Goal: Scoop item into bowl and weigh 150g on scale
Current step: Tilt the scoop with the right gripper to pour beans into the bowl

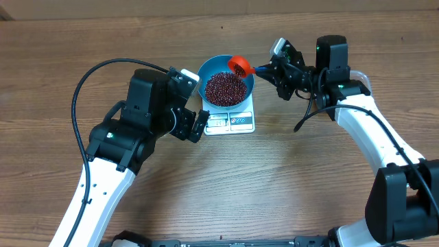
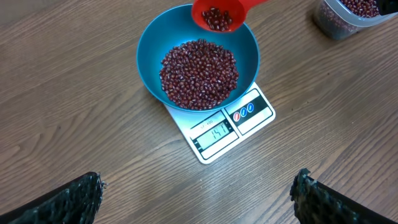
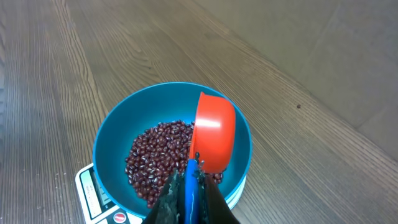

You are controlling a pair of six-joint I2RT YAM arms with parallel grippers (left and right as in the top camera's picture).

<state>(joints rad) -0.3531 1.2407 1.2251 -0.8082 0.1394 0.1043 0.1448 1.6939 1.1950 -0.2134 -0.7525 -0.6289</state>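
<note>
The light blue bowl (image 1: 206, 75) stands on the white scale (image 1: 230, 123), holding a mound of dark red beans (image 1: 226, 88). My right gripper (image 1: 273, 69) is shut on the blue handle (image 3: 191, 186) of an orange-red scoop (image 1: 240, 65). The scoop hangs tilted over the bowl's rim with a few beans in it (image 2: 216, 17). In the right wrist view the scoop (image 3: 214, 134) is above the beans (image 3: 155, 155) inside the bowl (image 3: 115, 134). My left gripper (image 1: 199, 125) is open and empty just left of the scale. Its fingers (image 2: 81, 199) frame bare wood in front of the scale (image 2: 217, 134).
A clear plastic tub (image 2: 348, 15) with more beans stands to the right of the bowl (image 2: 149, 43), at the top right of the left wrist view. The scale's display and buttons face the table's near side. Bare wooden table lies all around.
</note>
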